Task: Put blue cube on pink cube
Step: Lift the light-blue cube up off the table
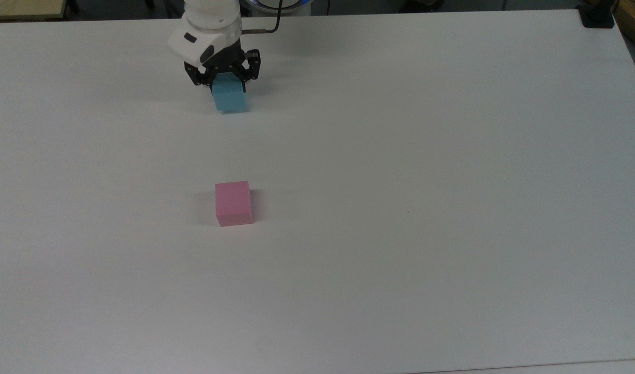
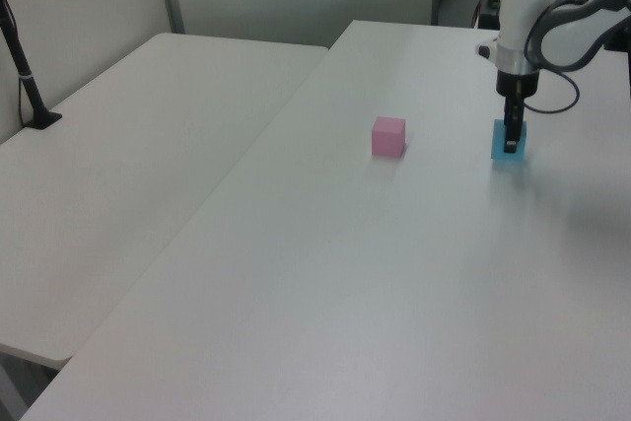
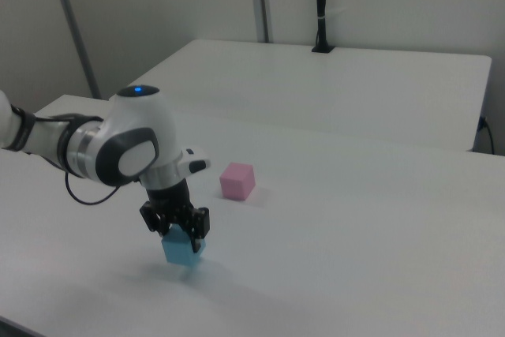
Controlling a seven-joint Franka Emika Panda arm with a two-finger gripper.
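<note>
Two cubes sit well apart on the white desk (image 1: 400, 208). Nearer in the top view, the pink cube (image 1: 234, 203) rests alone. Farther back, the blue cube (image 1: 229, 97) is gripped by the jaws of the gripper (image 1: 225, 78), closed on its sides; it seems just clear of the desk, though that is hard to judge. Lifting straight up, well above pink's height, before carrying it over should avoid a knock.
</note>
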